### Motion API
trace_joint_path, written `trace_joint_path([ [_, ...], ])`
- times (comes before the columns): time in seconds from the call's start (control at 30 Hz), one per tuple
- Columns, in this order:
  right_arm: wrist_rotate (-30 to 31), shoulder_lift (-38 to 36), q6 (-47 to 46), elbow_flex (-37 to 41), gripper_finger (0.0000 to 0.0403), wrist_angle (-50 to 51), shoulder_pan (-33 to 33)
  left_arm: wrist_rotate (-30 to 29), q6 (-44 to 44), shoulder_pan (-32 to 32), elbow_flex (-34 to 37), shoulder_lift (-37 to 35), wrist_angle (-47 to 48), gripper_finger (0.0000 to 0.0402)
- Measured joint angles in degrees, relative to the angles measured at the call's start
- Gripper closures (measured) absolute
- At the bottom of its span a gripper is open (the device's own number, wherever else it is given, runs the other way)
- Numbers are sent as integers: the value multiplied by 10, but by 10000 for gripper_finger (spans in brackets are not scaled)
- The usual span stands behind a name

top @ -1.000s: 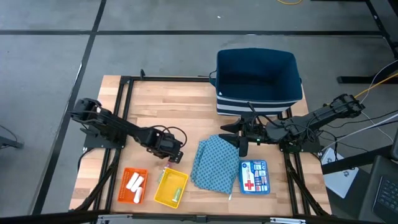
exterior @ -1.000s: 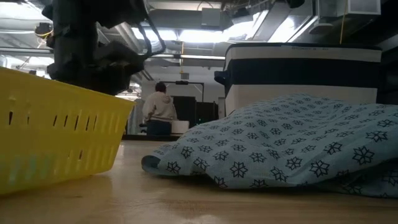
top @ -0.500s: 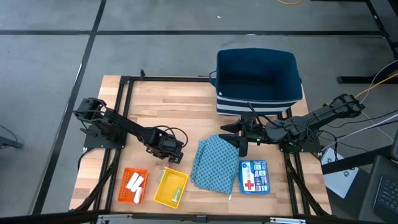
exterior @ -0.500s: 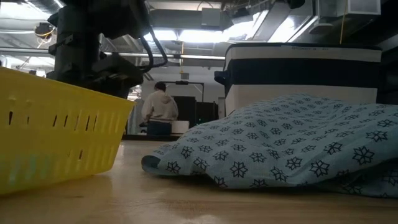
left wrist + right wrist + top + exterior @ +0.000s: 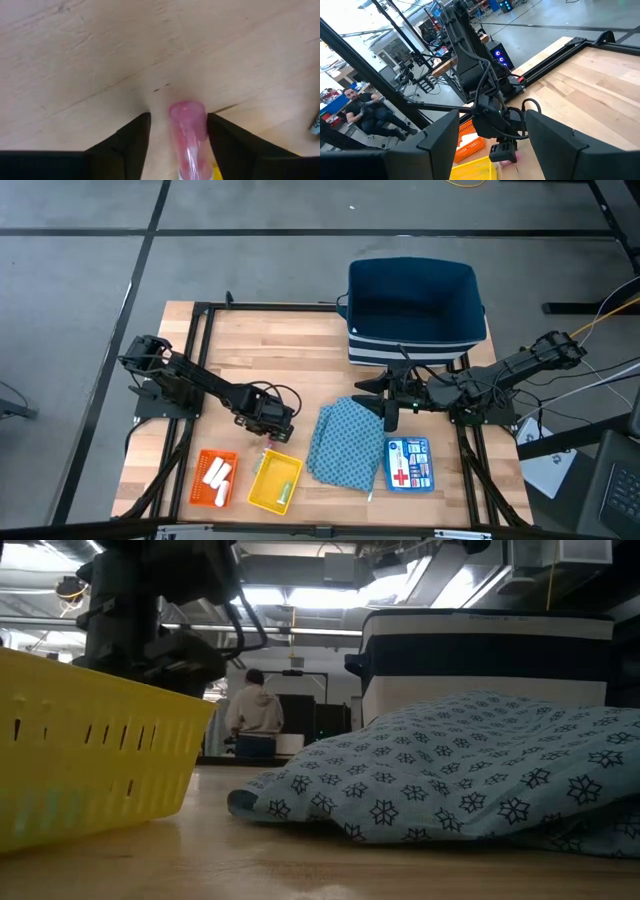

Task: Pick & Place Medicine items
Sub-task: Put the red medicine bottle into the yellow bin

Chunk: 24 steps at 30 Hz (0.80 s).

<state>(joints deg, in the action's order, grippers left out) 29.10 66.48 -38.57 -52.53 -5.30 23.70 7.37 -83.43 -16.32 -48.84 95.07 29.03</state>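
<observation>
A thin pink stick (image 5: 187, 120) sits between the fingers of my left gripper (image 5: 178, 117), on bare wood. In the high view that gripper (image 5: 270, 432) is just beyond the far edge of the yellow bin (image 5: 275, 482), which holds a small light-green piece (image 5: 284, 492). White tubes (image 5: 218, 476) lie in the orange bin (image 5: 203, 492). My right gripper (image 5: 378, 402) is open and waits over the far edge of the blue patterned cloth (image 5: 345, 442). The right wrist view shows the pink stick (image 5: 509, 156) below the left gripper. My left gripper has the pink stick between its two fingers, coming from above and pointing down. The stick's rounded free end (image 5: 187, 111) reaches past the fingertips and rests on the table. It lies flat on the table, against one finger (image 5: 222, 135). The place of contact farther back is hidden.
A dark blue basket (image 5: 415, 305) stands at the far right of the table. A blue first-aid pouch (image 5: 408, 463) lies right of the cloth. Bare wood (image 5: 260, 350) lies at the far left. A person (image 5: 257, 718) sits in the room behind, and another person (image 5: 367, 107) shows in the right wrist view.
My left arm has shifted a little over the yellow bin's far side and come down to the table, and its fingers are now closing on the pink stick. Nothing else has moved.
</observation>
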Motion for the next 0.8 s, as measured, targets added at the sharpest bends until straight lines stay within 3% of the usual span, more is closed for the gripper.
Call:
trace_joint_path([
  [0.27,0,0,0,0,172,0,0,-1,1,0,1,0,4,275],
  [0.53,0,0,0,0,172,0,0,12,6,0,2,-11,3,310],
  [0.8,0,0,0,0,172,0,0,-30,38,26,2,-131,-11,313],
])
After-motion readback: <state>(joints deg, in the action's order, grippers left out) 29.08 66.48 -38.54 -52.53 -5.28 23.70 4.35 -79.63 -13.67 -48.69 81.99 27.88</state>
